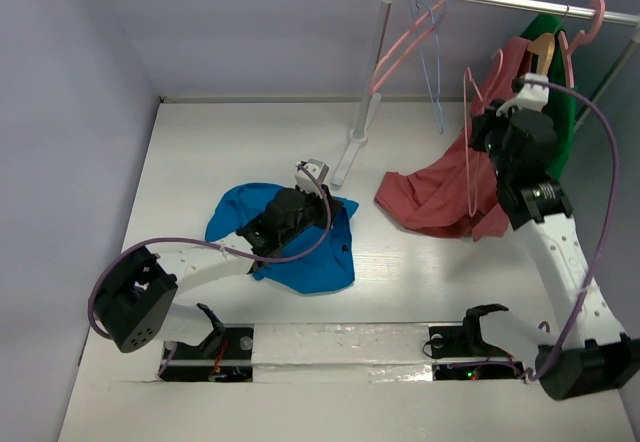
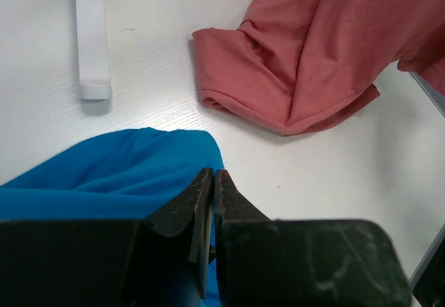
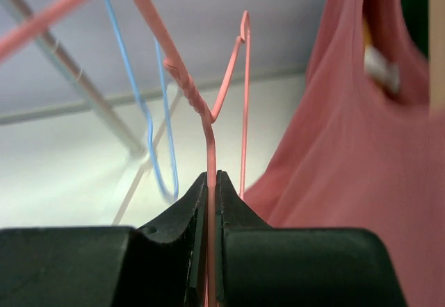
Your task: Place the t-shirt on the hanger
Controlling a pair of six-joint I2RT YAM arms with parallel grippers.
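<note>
The bright blue t-shirt [image 1: 310, 262] lies crumpled on the white table left of centre; it also shows in the left wrist view [image 2: 104, 168]. My left gripper [image 1: 330, 202] hovers above the shirt's right part, its jaws shut [image 2: 212, 175]. My right gripper [image 1: 483, 130] is raised at the right by the rack. In the right wrist view it [image 3: 211, 178] is shut on the thin pink wire of the hanger [image 3: 208, 133]. The hanger [image 1: 468, 162] hangs upright in front of the salmon top.
A salmon-red top [image 1: 440, 192] drapes from the rack onto the table, close to the shirt [image 2: 313, 50]. The rack rail [image 1: 500, 0] carries another pink hanger [image 1: 400, 47], a pale blue hanger [image 1: 432, 62], a wooden hanger [image 1: 543, 52] and a green garment [image 1: 560, 112]. The rack foot [image 1: 350, 157] stands beyond the shirt.
</note>
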